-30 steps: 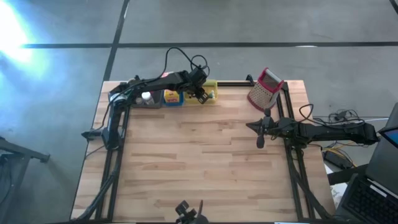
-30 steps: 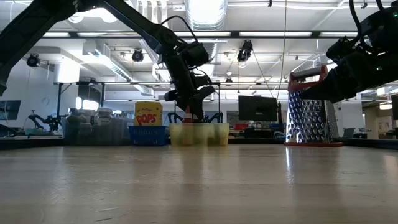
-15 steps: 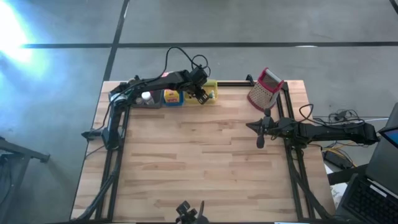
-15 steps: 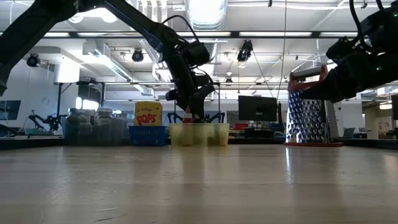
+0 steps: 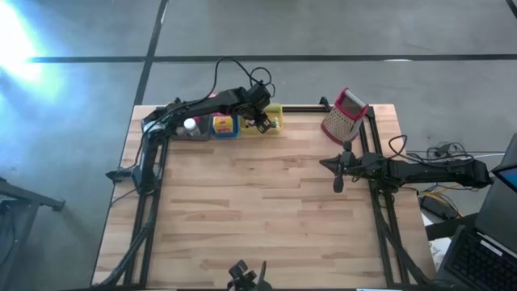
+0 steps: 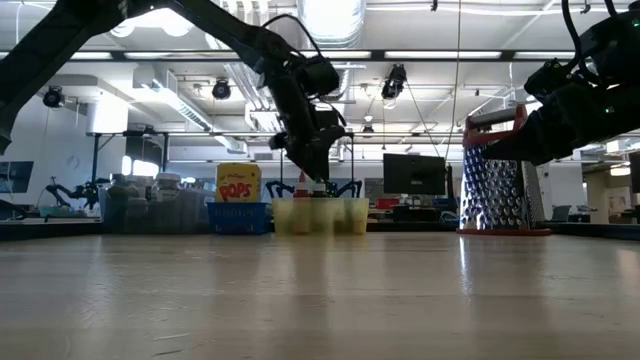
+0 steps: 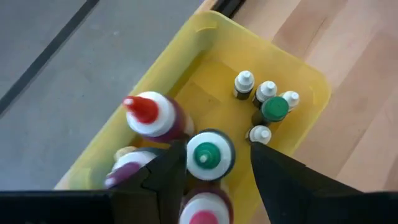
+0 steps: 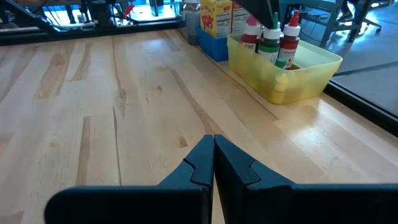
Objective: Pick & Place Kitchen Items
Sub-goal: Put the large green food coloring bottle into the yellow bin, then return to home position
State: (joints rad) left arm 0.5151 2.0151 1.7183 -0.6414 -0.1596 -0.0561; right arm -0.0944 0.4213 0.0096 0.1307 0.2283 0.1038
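My left gripper (image 7: 214,177) is open and points down over the yellow tray (image 7: 205,25) at the table's far edge (image 5: 271,123). Its fingers stand on either side of a green-capped bottle (image 7: 208,155) that stands upright in the tray. Around that bottle are a red-capped bottle (image 7: 146,112), a pink-capped one (image 7: 202,208) and several tiny white-capped and green-capped bottles (image 7: 258,90). My right gripper (image 5: 338,174) is shut (image 8: 213,149) and hovers over bare wood near the table's right side. My left gripper comes from above with one finger (image 7: 168,177) close beside the green-capped bottle's shoulder (image 7: 189,155) and the other finger (image 7: 273,180) apart from it. I cannot tell whether the near finger touches it. The bottle stands on the tray floor.
A blue tray (image 5: 224,127) holding a yellow box (image 6: 238,183) and a grey tray (image 5: 190,129) stand left of the yellow tray. The metal grater with a red handle (image 5: 345,115) stands at the far right corner. Bare wood stretches across the middle and near side.
My left arm's wrist has risen a little and tipped over the yellow tray; the gripper stays above the same spot. The right arm has kept still.
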